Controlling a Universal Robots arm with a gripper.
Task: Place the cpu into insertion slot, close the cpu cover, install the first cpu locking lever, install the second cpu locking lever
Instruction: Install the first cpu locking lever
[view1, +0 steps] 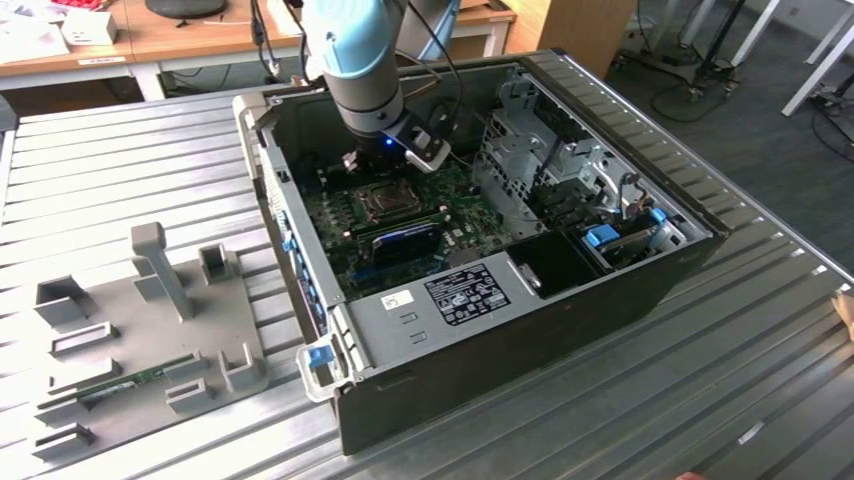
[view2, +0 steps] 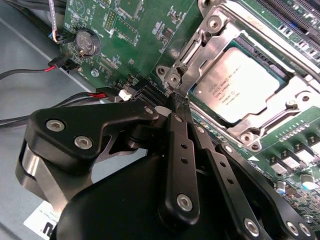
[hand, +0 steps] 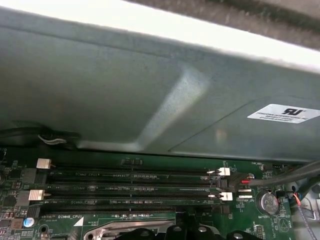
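The cpu (view2: 239, 84), a flat square with a matte silver-beige metal top, lies seated in the insertion slot (view2: 300, 102), whose bright stamped-steel rim sits on the glossy green circuit board (view2: 135, 30). The cpu cover (view2: 212, 47), a thin silver frame with a cut-out middle, lies down around the chip. Just beside the socket's corner, the end effector (view2: 177, 102) shows black, bolted link arms whose slim fingers are drawn together at the tips, nothing visible between them. In the first wrist view, long black memory slots (hand: 135, 187) with white end clips run across the board. In the exterior view, the open computer case (view1: 641, 290) rests on a ribbed metal desk (view1: 120, 170).
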